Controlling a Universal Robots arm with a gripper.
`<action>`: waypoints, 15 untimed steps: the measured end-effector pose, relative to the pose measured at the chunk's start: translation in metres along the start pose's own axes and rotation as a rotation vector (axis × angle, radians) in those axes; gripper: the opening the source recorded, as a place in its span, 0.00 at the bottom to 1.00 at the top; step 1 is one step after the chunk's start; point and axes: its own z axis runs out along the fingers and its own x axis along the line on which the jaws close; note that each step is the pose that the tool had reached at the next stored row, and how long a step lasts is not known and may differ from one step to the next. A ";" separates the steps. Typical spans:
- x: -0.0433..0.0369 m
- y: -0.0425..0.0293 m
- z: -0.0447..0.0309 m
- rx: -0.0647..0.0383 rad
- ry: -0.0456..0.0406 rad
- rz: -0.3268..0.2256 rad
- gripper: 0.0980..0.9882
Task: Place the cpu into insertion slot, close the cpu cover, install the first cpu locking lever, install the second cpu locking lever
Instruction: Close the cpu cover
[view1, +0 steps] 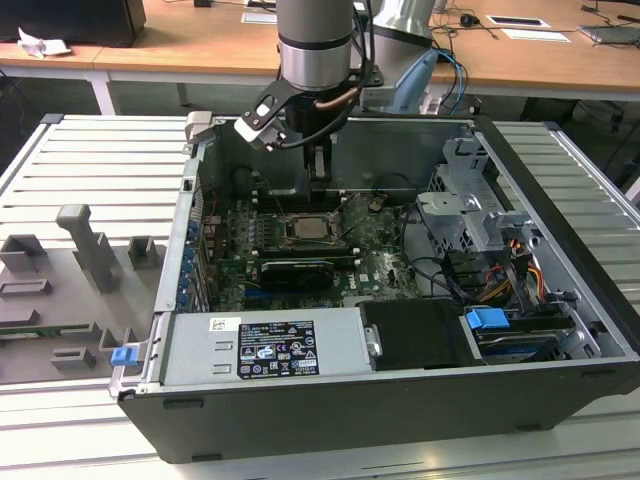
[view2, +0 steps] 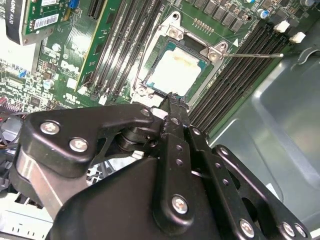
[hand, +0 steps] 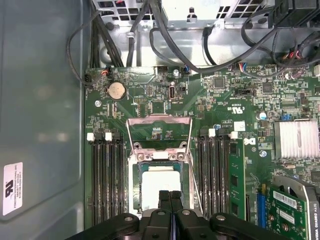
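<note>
1. While the end effector (hand: 170, 196) hangs pinched narrow and empty, the cpu (hand: 159, 186) lies seated in the insertion slot (hand: 136, 172).
2. The loose locking lever (view2: 255, 55) probably needs slow, steady pressure, clear of the cpu.

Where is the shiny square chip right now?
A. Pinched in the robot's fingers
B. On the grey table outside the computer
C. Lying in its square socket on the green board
C: in the first wrist view the cpu lies flat in the insertion slot on the green board, and the shut gripper by its edge holds nothing.
</note>
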 end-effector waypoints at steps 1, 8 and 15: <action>0.0000 0.0004 -0.0001 0.000 0.0000 0.000 0.01; -0.0003 0.0126 0.0008 0.010 -0.0005 0.000 0.01; -0.0001 0.0249 0.0018 0.014 -0.0006 0.001 0.01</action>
